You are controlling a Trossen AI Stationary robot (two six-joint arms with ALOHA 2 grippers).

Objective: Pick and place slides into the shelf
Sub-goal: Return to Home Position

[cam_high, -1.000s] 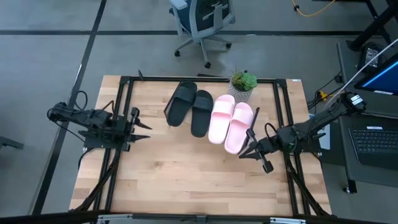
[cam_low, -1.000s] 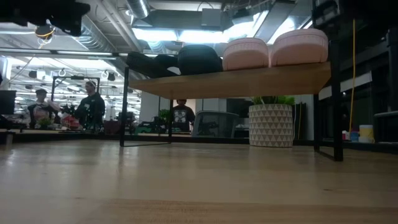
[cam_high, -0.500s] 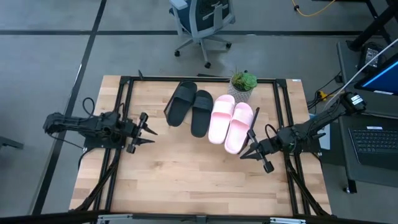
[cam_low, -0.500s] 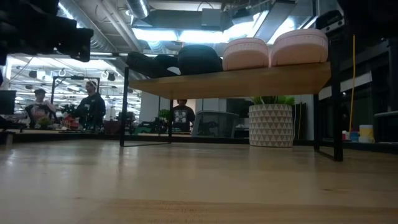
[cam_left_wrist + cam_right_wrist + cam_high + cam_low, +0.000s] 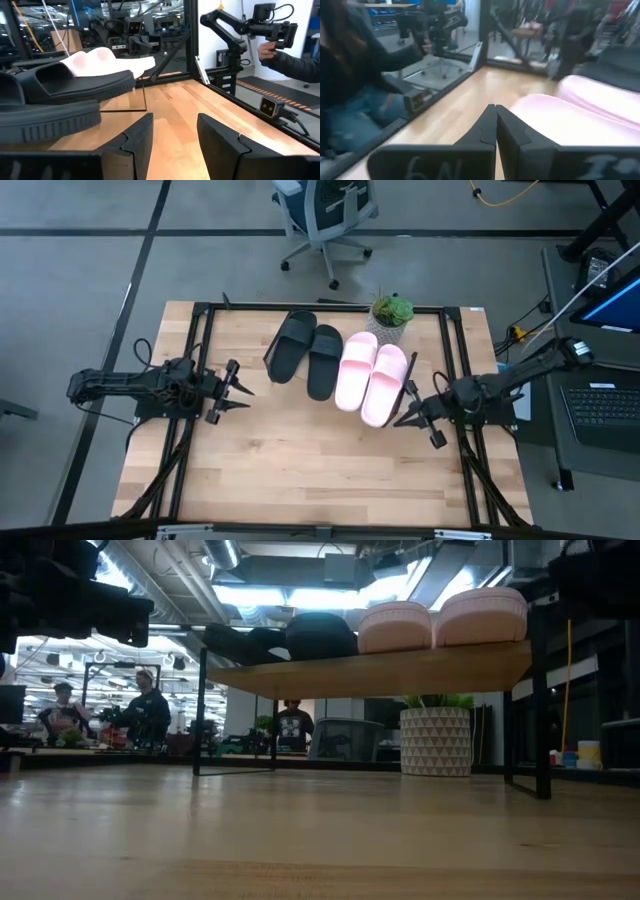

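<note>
Two black slides (image 5: 305, 350) and two pale pink slides (image 5: 370, 375) lie side by side, soles down, on the shelf's wooden board (image 5: 380, 670). The board stands on thin black legs at the far middle of the table. My left gripper (image 5: 240, 398) is open, level over the table's left side, pointing past the near side of the black slides (image 5: 55, 95) with nothing between its fingers (image 5: 137, 142). My right gripper (image 5: 399, 421) is shut and level, just off the near end of the right-hand pink slide (image 5: 580, 110), apart from it.
A potted plant (image 5: 391, 315) in a white patterned pot (image 5: 436, 740) stands behind the shelf. Black frame rails (image 5: 195, 360) run along the table's sides. Bare wooden tabletop (image 5: 310, 460) fills the near half. People (image 5: 145, 710) show beyond the table.
My left gripper has swung a little toward the table's right edge and come down, staying open. My right gripper has drawn back from the pink slide toward the table's right edge and sunk a little, still shut. The slides have not moved.
</note>
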